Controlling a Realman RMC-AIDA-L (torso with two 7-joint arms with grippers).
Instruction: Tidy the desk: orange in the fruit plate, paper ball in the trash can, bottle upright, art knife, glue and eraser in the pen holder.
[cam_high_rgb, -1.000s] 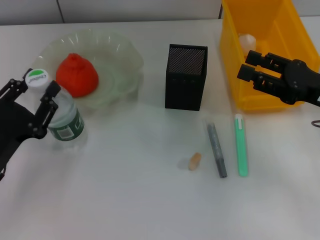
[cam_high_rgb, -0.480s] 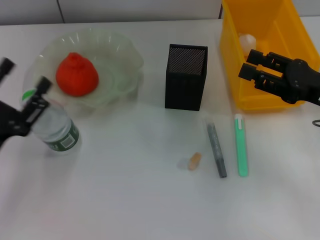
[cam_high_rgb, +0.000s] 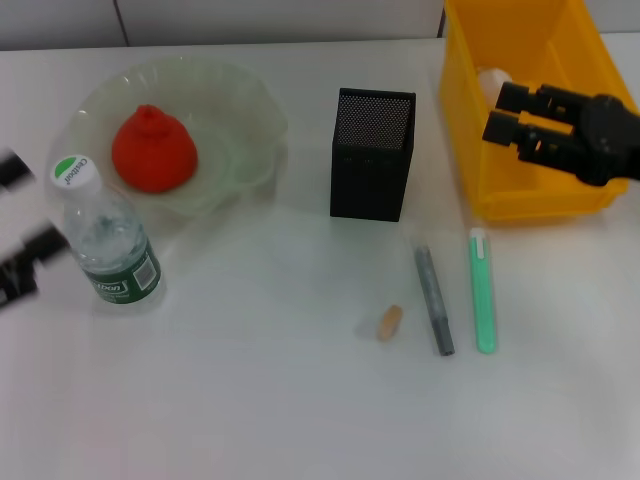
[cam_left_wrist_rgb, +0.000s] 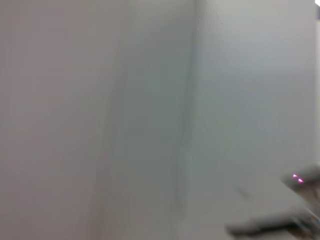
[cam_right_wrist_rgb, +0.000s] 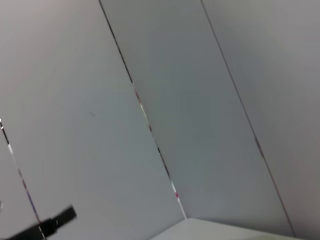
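Note:
The bottle (cam_high_rgb: 112, 247) stands upright on the desk (cam_high_rgb: 250, 400), in front of the fruit plate (cam_high_rgb: 240, 95) that holds the orange (cam_high_rgb: 153, 148). My left gripper (cam_high_rgb: 25, 210) is open at the far left edge, blurred and clear of the bottle. My right gripper (cam_high_rgb: 507, 113) hangs open over the yellow trash can (cam_high_rgb: 560, 40), with the paper ball (cam_high_rgb: 492, 79) inside just behind it. In front of the black pen holder (cam_high_rgb: 372, 155) lie the tan eraser (cam_high_rgb: 389, 322), the grey art knife (cam_high_rgb: 434, 298) and the green glue (cam_high_rgb: 483, 290).
Both wrist views show only grey wall panels. The trash can fills the back right corner, and the plate sits at the back left.
My left gripper has let go of the bottle and pulled away to the left. The bottle now stands upright on its own. My right gripper has stayed about where it was over the trash can.

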